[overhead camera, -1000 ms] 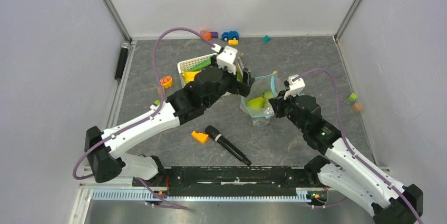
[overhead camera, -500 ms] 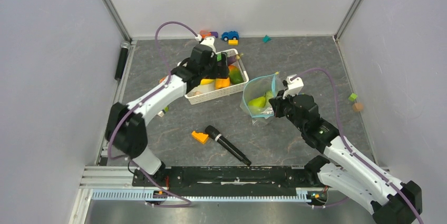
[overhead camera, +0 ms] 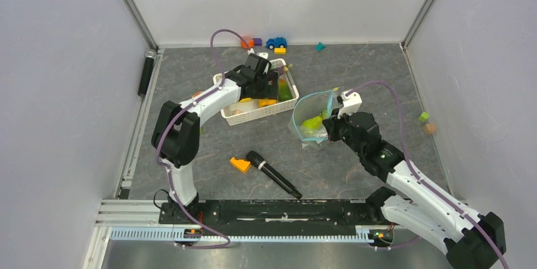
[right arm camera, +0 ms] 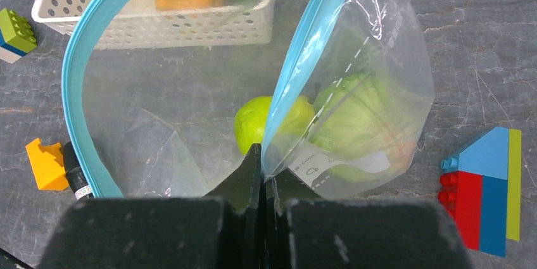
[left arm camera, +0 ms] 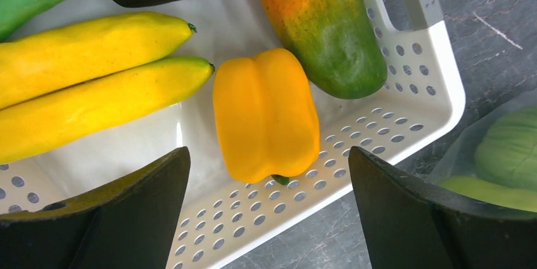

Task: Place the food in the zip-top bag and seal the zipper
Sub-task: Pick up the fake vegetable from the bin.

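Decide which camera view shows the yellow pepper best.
Left wrist view: the yellow pepper lies whole and sharp at centre in the white basket. The top view shows only a small orange speck in the basket. The right wrist view shows a blurred orange shape through the zip-top bag.

Bare desk [overhead camera: 285, 131] separates the white basket [overhead camera: 256, 114] from the zip-top bag [overhead camera: 308, 107], whose mouth stands wide open, with the right end effector [overhead camera: 329, 123] clamped on its near rim. A microphone [overhead camera: 273, 174] and orange block [overhead camera: 240, 165] lie nearer the desk's near edge.
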Tool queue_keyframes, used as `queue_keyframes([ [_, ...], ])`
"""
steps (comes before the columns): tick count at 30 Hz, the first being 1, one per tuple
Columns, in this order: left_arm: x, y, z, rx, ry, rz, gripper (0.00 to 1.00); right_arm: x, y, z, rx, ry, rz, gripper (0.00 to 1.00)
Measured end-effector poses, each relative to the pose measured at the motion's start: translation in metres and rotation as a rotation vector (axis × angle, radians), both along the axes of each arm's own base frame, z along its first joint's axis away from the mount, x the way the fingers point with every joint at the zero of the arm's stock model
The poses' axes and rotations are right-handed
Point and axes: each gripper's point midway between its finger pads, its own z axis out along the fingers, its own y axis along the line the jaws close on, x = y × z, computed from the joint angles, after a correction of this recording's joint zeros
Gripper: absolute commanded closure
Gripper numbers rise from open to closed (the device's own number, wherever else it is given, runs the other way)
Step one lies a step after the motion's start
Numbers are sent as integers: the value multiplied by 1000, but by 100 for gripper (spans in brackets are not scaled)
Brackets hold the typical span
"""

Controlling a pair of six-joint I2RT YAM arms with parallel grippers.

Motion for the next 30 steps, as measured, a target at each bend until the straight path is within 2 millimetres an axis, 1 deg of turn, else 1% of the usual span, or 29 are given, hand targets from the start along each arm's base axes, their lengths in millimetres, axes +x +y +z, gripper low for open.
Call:
queue_keyframes([
  [4, -4, -1, -11, 9, 38, -10, 1, 1, 1, -4, -7, 11, 0, 100],
  [8, -9, -6, -27, -5, 93, -22, 8, 1, 1, -6, -11, 17, 0, 100],
  [14, -11, -12, -47, -23, 157, -32, 16, 1, 1, -5, -11, 16, -1, 100],
  [16, -13, -12, -52, -18, 174, -30, 18, 1, 1, -5, -11, 16, -2, 100],
  [19, -16, -12, -54, -19, 187, -32, 23, 2, 0, -6, -12, 18, -4, 100],
  [22, -17, -13, -55, -22, 193, -35, 31, 2, 0, -9, -18, 25, -5, 100],
  [24, -17, -13, -55, -23, 193, -36, 40, 2, 0, -10, -21, 28, -7, 100],
  [26, -17, -13, -55, -22, 194, -35, 47, 2, 0, -10, -21, 30, -7, 100],
  [30, -17, -12, -55, -22, 195, -35, 55, 3, 0, -10, -21, 29, -8, 100],
])
